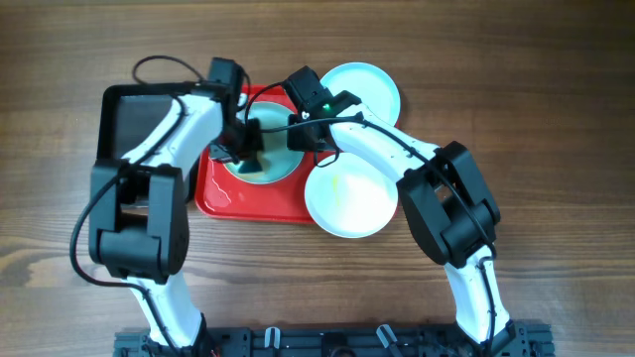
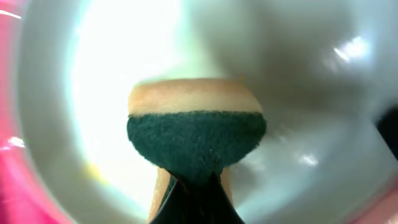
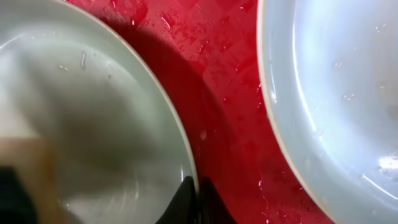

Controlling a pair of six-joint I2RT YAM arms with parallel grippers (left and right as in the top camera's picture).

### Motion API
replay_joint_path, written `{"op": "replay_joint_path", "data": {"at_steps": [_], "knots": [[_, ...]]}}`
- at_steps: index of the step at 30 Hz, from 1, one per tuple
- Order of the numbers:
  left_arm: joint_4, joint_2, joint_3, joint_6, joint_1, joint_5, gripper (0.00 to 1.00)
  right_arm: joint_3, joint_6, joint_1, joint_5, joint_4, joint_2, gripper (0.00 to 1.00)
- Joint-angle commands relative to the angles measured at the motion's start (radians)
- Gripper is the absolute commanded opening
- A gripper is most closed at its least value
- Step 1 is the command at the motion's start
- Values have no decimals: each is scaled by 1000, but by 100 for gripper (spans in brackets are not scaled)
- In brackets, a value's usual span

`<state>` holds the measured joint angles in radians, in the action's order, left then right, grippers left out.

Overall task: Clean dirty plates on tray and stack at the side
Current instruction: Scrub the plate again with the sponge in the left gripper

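Three plates show from overhead, all on the red tray point(image 1: 223, 193), two of them partly over its edges. At far left a black tray point(image 1: 134, 119) lies just beside the red one, partly under the left arm. The left gripper point(image 1: 244, 147) hangs over the centre plate point(image 1: 270, 167), which lies in the red tray's left half. In the left wrist view the left gripper point(image 2: 193, 202) is pinched narrow on a sponge point(image 2: 196, 140), dark green scouring face toward the camera and tan foam behind it. The sponge is pressed against the pale inside of that plate point(image 2: 311, 93), with the tray point(image 2: 15, 186) a red blur at the left edge.

Right of the sponge, the right gripper point(image 1: 298, 137) sits at the centre plate's right rim. Its wrist view shows the right gripper point(image 3: 196, 200) closed on that rim, one finger inside the plate point(image 3: 93, 112) and one outside it over the wet, glistening tray point(image 3: 211, 74). Another plate point(image 3: 336, 93) fills the right of this view; which one it is cannot be told.

Farther right in the overhead view, the far plate point(image 1: 369, 84) lies on the tray's top right corner. The near plate point(image 1: 352, 208) overlaps the tray's front edge.
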<state>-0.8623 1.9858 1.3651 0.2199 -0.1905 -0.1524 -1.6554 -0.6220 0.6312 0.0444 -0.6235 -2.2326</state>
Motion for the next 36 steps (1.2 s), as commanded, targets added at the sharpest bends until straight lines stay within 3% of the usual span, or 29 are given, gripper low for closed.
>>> {"op": "replay_joint_path", "data": {"at_steps": [1, 6, 15, 20, 27, 36], "knots": [[-13, -5, -23, -168, -57, -180, 4, 14, 21, -3, -3, 6, -2, 4], [23, -5, -23, -131, -42, -90, 4, 14, 24, -3, -3, 6, -2, 4], [54, -5, -23, 138, -30, 514, 4, 14, 37, -3, -3, 6, -2, 4], [87, -5, -23, 235, -30, 694, 4, 14, 40, -3, -3, 6, -2, 4], [150, -6, -23, 225, -52, 640, 4, 14, 40, -3, -3, 6, -2, 4], [206, -5, -23, -63, -89, -54, 4, 14, 51, -3, 2, 5, -2, 4]]}}
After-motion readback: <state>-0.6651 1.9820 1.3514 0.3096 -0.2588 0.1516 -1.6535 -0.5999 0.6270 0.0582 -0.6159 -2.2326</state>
